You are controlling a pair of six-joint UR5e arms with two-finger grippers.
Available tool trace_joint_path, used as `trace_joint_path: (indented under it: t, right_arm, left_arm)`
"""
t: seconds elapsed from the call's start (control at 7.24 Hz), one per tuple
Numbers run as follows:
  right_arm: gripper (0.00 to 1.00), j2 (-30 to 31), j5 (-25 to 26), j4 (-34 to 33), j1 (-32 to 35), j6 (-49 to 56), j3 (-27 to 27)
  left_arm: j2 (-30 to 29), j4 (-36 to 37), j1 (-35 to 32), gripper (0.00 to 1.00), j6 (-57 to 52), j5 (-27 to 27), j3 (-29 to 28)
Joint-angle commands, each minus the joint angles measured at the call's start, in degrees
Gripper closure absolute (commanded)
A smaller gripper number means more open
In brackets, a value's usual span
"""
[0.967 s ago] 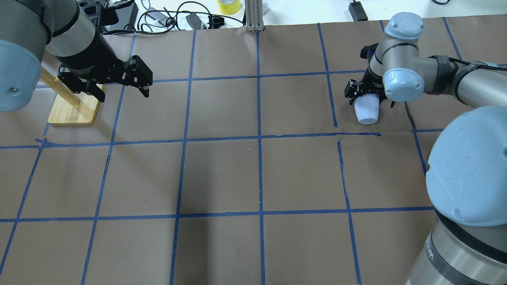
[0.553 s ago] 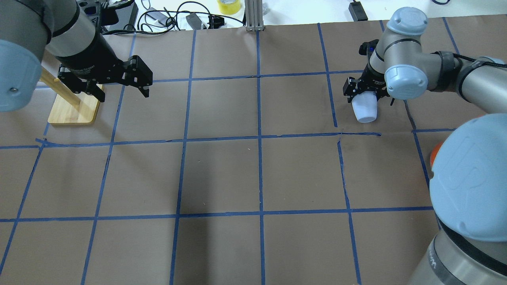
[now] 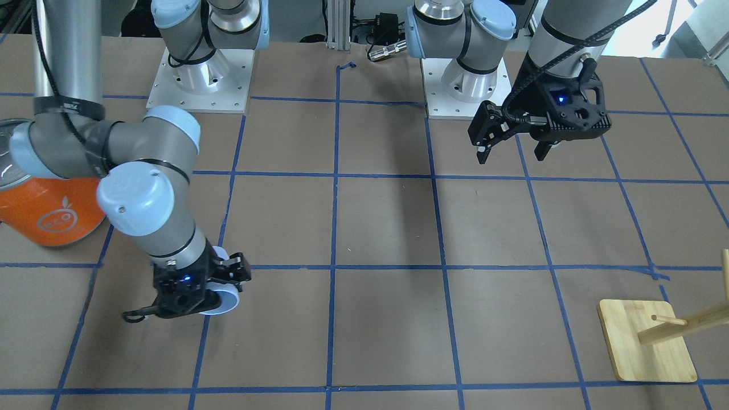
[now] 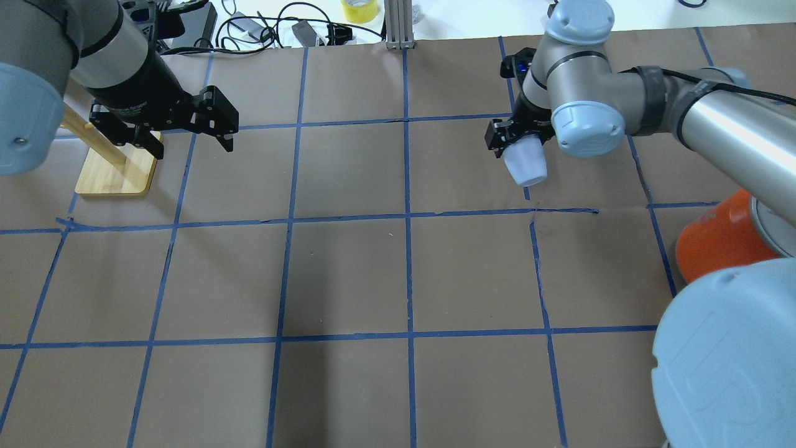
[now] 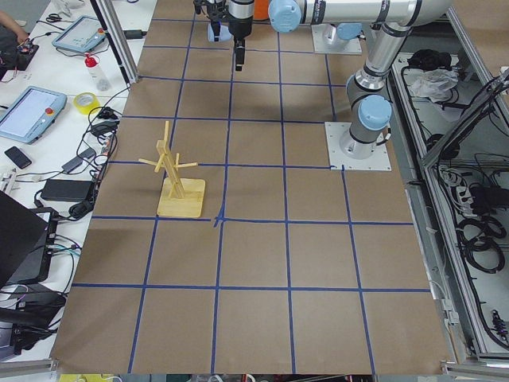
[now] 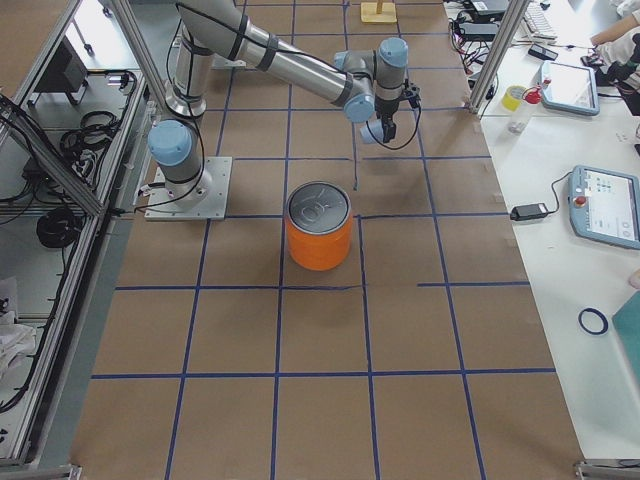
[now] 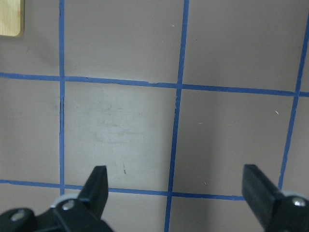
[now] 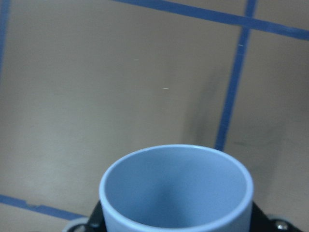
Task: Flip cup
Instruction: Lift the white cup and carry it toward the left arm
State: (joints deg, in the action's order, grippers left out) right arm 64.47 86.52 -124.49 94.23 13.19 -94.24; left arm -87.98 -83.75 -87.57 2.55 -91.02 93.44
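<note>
The cup [image 4: 526,163], small and pale blue-white, is gripped in my right gripper [image 4: 519,146] and held tilted above the brown paper at the far right-centre. In the front view the cup [image 3: 223,299] shows just under the black right gripper [image 3: 208,290]. The right wrist view looks into its blue-tinted inside [image 8: 176,193], rim towards the camera. My left gripper [image 4: 194,148] is open and empty, hovering at the far left beside a wooden rack. It also shows in the front view [image 3: 511,155], and the left wrist view [image 7: 177,181] has only paper between its fingers.
A big orange can [image 4: 715,239] with a silver lid stands at the right edge, near the right arm's elbow; it also shows in the front view [image 3: 51,216]. A wooden peg rack [image 4: 115,171] stands at the far left. Cables and yellow tape [image 4: 359,9] lie beyond the table's far edge.
My right arm has swung left with the cup, carrying it over the blue tape line. The orange can has come into view behind it. The left arm has not moved.
</note>
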Motion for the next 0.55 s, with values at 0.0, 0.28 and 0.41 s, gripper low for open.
trace_joint_path:
  t: [0.0,0.28,0.41]
  right_arm:
    - [1.00,-0.13,-3.00,-1.45,9.10,12.76,0.11]
    - [1.00,-0.04,-2.50,-1.98,13.07,29.81,0.28]
    - [1.00,-0.39,-2.93,-2.16,13.52,39.62,0.55]
  left_arm:
    - [0.00,0.07,0.21,0.00,0.00,-0.03,-0.01]
    - [0.00,-0.01,0.38,0.00,0.00,-0.03,-0.09]
    - [0.08,-0.19,0.47,0.00,0.00,-0.12,-0.36]
